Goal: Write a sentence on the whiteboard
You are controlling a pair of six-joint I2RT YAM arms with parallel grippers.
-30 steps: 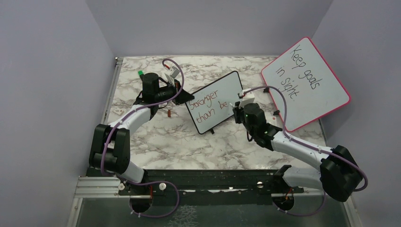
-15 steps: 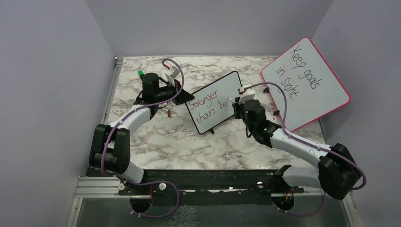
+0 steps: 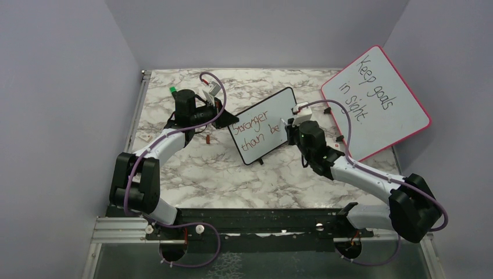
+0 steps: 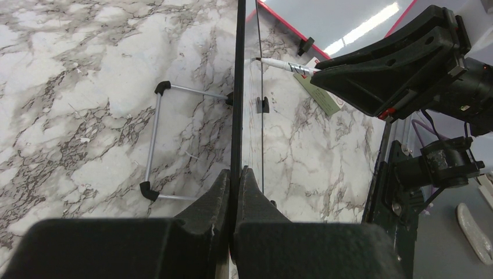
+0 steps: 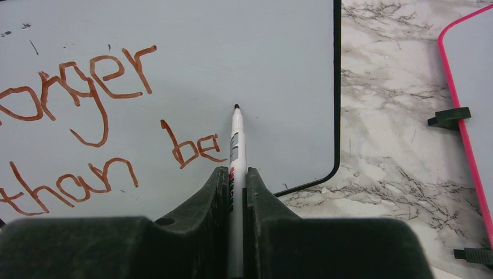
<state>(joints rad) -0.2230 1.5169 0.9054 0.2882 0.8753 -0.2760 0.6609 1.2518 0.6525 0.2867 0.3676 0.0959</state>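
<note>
The small black-framed whiteboard (image 3: 266,123) stands tilted mid-table. My left gripper (image 3: 224,118) is shut on its left edge; the left wrist view shows the board edge-on (image 4: 237,87), pinched between the fingers of the left gripper (image 4: 235,172). The sentence (image 3: 254,131) reads "Stronger than be" in reddish-brown, in two lines. My right gripper (image 5: 234,170) is shut on a white marker (image 5: 235,142). Its dark tip sits at the board face (image 5: 279,52), just right of and above "be" (image 5: 189,149). From above, the right gripper (image 3: 289,131) is at the board's right part.
A larger pink-framed board (image 3: 378,99) with black handwriting leans at the back right, its black feet (image 5: 449,118) on the marble. A small red piece (image 3: 209,138) lies under the left arm. The whiteboard's wire stand (image 4: 152,145) rests behind it. Walls close three sides.
The right gripper with the marker has moved slightly up and left, closer to the board face after "be". The left arm and the board have not moved.
</note>
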